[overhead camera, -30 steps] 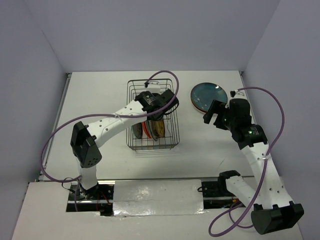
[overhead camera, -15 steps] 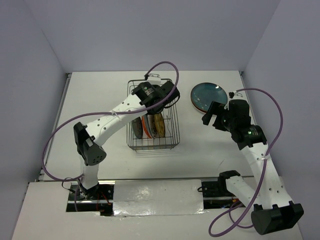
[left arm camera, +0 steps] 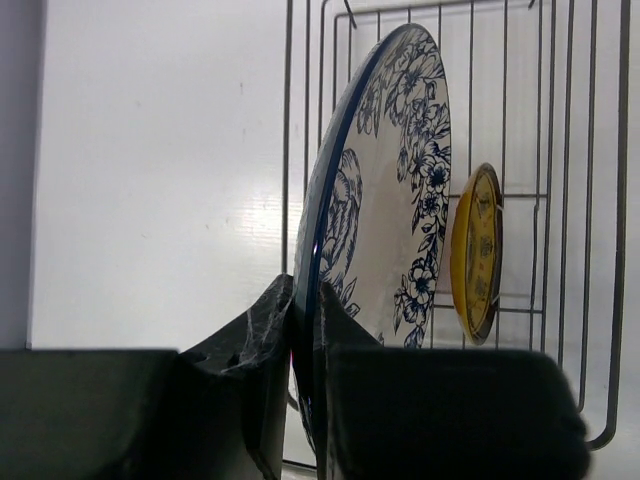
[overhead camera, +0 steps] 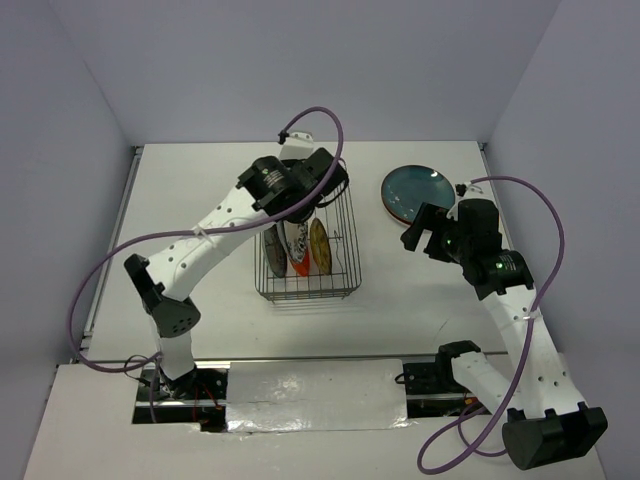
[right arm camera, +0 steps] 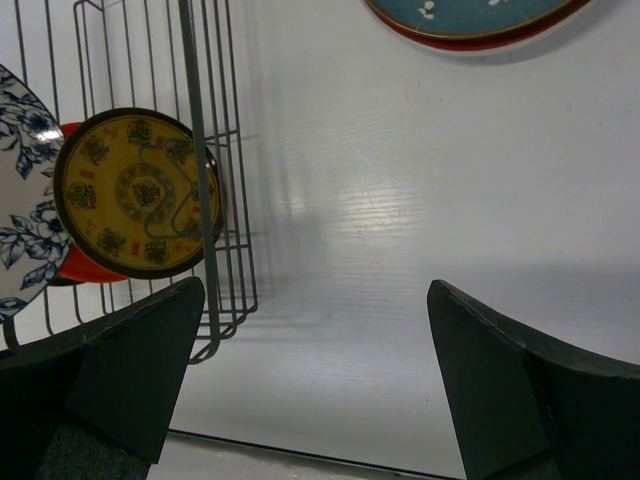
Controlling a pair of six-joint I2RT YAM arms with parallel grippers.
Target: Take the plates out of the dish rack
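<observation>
My left gripper is shut on the rim of the white plate with dark floral pattern and holds it on edge above the dark wire dish rack. A yellowish plate stands upright in the rack, with a red-orange plate behind it. The teal plate lies flat on the table right of the rack. My right gripper is open and empty, right of the rack and in front of the teal plate.
The rack stands at the middle of the white table. Another dark-edged plate stands at the rack's left side. Walls close in the table at the back and both sides.
My left gripper has risen and shifted slightly left, drawing the white floral plate up out of the rack. The right arm has barely moved.
</observation>
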